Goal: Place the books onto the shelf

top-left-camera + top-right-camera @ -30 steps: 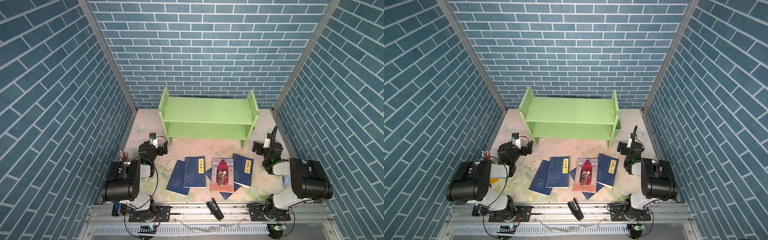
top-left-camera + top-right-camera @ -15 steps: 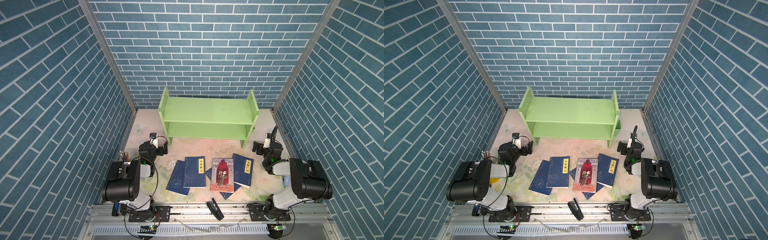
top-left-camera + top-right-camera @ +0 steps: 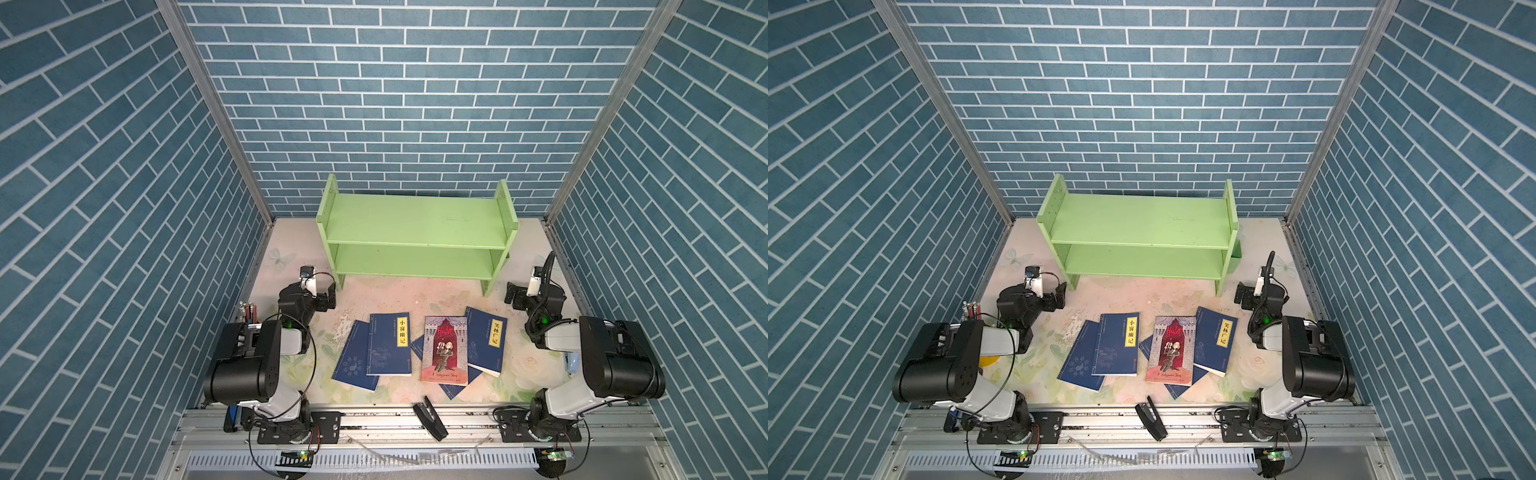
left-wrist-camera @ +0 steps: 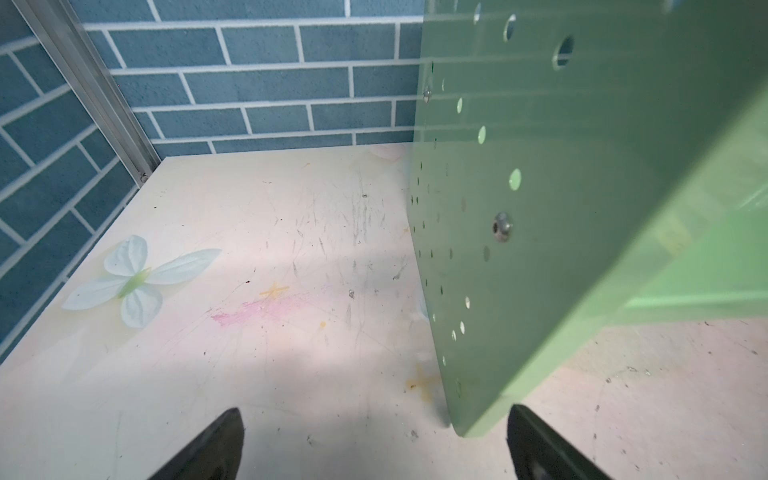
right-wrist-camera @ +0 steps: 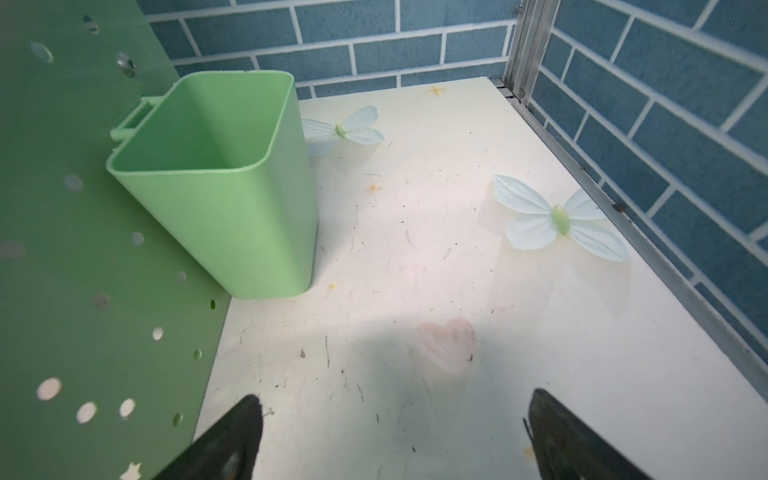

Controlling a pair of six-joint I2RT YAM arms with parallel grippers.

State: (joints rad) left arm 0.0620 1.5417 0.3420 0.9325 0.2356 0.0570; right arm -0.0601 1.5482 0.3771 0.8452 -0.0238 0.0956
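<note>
In both top views the light green two-tier shelf (image 3: pixel 415 226) (image 3: pixel 1138 226) stands at the 12 o'clock end of the flower-printed worktop (image 3: pixel 390 297) (image 3: pixel 1125 297), close to the brick-patterned back wall. The five books (image 3: pixel 388 345) (image 3: pixel 1119 345) lie flat on the worktop toward 6 o'clock from the shelf, apart from it.

At the 9 o'clock side of the group, a yellow-labelled blue book (image 3: pixel 390 332) lies partly over a plain blue book (image 3: pixel 351 361). In the middle, the red castle-cover book (image 3: pixel 444 349) (image 3: pixel 1171 349) rests on another blue book (image 3: pixel 456 388), whose corners stick out at 9 and 5 o'clock. At 3 o'clock a second labelled blue book (image 3: pixel 486 340) (image 3: pixel 1217 340) lies edge to edge with the red one.

The left gripper (image 3: pixel 326 297) (image 3: pixel 1059 297) (image 4: pixel 374 440) hangs at 10 o'clock from the books, just beside the shelf's front leg on that side. Its jaws are spread wide and hold nothing. In the left wrist view the shelf's perforated side panel (image 4: pixel 540 208) stands close to one fingertip.

The right gripper (image 3: pixel 513 295) (image 3: pixel 1244 297) (image 5: pixel 395 436) sits at 2 o'clock from the books, near the opposite front leg. Its jaws are also spread and empty. In the right wrist view a green cup (image 5: pixel 216 199) hangs on the shelf's outer side panel.

A black object (image 3: pixel 430 417) lies on the metal rail at 6 o'clock.
</note>
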